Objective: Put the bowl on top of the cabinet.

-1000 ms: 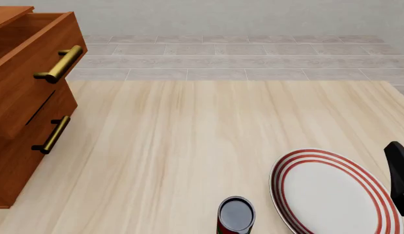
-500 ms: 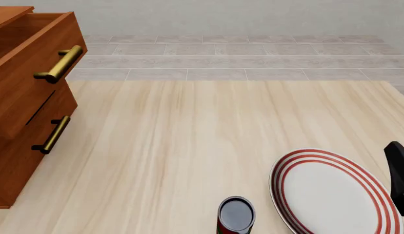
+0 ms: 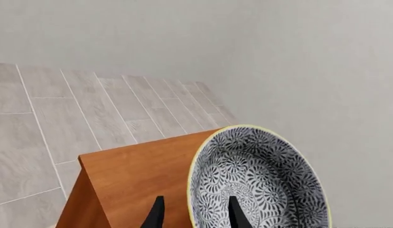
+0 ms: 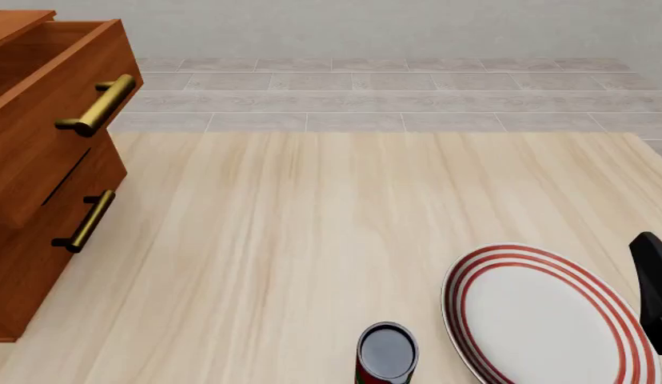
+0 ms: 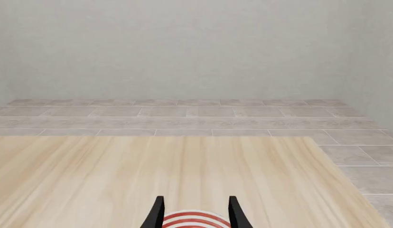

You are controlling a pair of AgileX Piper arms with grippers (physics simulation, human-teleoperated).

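My left gripper point(image 3: 191, 214) stands open over the cabinet point(image 3: 136, 183), one fingertip point(image 3: 156, 213) against the wooden top and the other in front of the bowl's point(image 3: 260, 180) patterned inside; whether either touches the rim, I cannot tell. My right gripper point(image 5: 191, 214) hangs open and empty, the red-ringed plate point(image 5: 195, 220) showing between its fingertips.
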